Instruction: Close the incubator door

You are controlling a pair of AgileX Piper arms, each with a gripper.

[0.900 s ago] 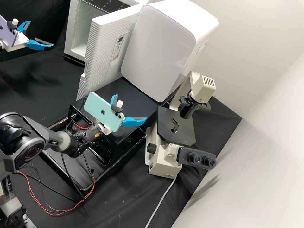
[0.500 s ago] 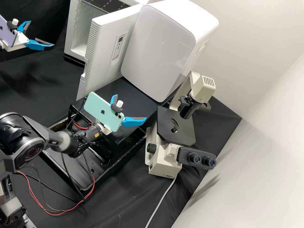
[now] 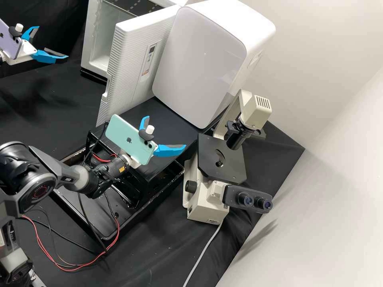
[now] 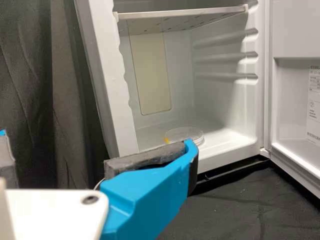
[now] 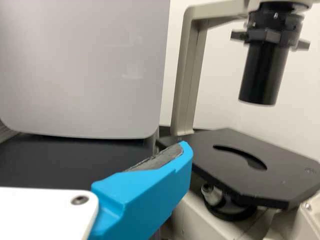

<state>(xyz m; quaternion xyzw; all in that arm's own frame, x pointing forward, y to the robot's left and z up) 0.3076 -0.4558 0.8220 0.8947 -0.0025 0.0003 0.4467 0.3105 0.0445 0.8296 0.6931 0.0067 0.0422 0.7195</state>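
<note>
Background: plain pale wall (image 3: pixel 327 59); bench under creased black cloth (image 3: pixel 175 247). The left wrist view adds dark, softly folded drapery (image 4: pixel 30 75).

Item, incubator (image 3: pixel 91 44): white, hollow, toward eleven o'clock in the high view. Its door (image 3: pixel 129 52) stands open, swung out toward the white cabinet (image 3: pixel 199 59). High view: the door's outer face, finely ribbed, with a small dark display (image 3: pixel 152 49). Left wrist view: the smooth inner face bearing a printed label (image 4: pixel 314 100), moulded shelf ridges (image 4: pixel 225 55) on the chamber wall, a slotted shelf (image 4: pixel 185 15), and a round clear dish (image 4: pixel 185 136) with an orange mark on the chamber floor.

Item, left gripper (image 3: pixel 53 42): ten o'clock in the high view, purple phone (image 3: pixel 8 42) mounted. Released, its blue fingers (image 3: pixel 50 57) spread, grey pads holding nothing.

Item, right gripper (image 3: pixel 164 134): just off the high view's centre, toward ten o'clock, mint-green phone (image 3: pixel 125 135) mounted. Released and unladen, one blue finger well apart from the other.

Item, microscope (image 3: pixel 207 199): cream body, four o'clock in the high view, with twin eyepieces (image 3: pixel 255 202). Right wrist view: matt black angular stage (image 5: pixel 215 150), curved slot, cylindrical black barrel (image 5: pixel 262 75), and the cabinet's glossy, round-cornered face.
</note>
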